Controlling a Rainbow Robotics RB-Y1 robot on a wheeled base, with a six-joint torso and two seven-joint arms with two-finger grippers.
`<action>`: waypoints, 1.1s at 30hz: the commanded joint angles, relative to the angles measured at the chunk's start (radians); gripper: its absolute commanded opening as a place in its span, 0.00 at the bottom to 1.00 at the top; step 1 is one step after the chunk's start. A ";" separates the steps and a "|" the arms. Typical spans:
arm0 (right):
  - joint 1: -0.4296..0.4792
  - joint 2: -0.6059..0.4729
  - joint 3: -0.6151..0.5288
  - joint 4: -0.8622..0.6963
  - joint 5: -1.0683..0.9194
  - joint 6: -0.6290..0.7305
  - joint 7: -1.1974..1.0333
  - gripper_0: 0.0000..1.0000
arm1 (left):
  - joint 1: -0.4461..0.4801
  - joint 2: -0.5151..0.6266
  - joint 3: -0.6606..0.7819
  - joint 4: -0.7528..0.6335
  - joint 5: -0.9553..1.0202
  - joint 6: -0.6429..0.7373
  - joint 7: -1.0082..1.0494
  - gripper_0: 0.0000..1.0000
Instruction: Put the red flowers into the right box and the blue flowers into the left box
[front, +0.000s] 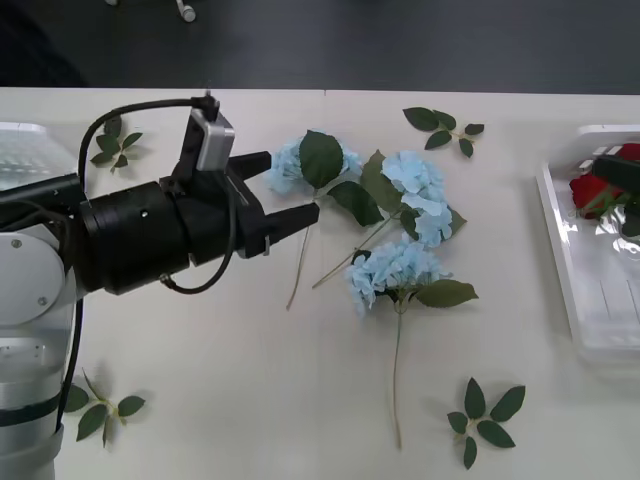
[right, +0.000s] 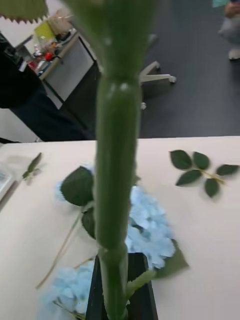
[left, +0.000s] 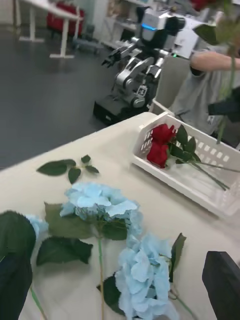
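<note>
the left gripper hangs over the table with its black fingers spread and nothing between them, just beside the nearest of the blue flowers, which lie tangled mid-table — three clusters, stems and leaves crossing. that tangle is the risk as i see it: pinch one stem and a neighbour's leaf may come along, or the bloom may snag and drag the others off their spots. the thin stems also lie flat on the surface, so a grab too high would likely miss.

the left box sits at the table's left edge behind the arm, mostly covered by it, so i can't tell what's in it. the right box at the right edge holds red flowers.

the right wrist view gives what the front view cannot: a thick green stem rises straight up from between the right gripper fingers, which look pressed around it — the bloom is out of frame, so i'd only guess it's a rose. if that pinch is loose the stem could swing or slip. the left wrist view shows the right box's slotted wall and two red blooms lying in it with their stems trailing along the bottom, plus loose leaf sprigs near the blue clusters that a careless grab might catch instead.
</note>
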 joint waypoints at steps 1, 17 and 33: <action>-0.015 -0.008 -0.007 0.113 -0.003 0.023 -0.035 0.00 | -0.051 0.004 -0.024 -0.020 -0.114 -0.008 0.151 1.00; -0.104 -0.032 -0.005 0.584 0.161 0.161 -0.064 0.00 | -0.152 0.005 -0.240 -0.017 -0.737 0.150 0.704 1.00; -0.143 -0.028 0.027 0.699 0.396 0.204 -0.117 0.00 | -0.369 0.005 -0.378 0.253 -0.962 0.324 1.015 1.00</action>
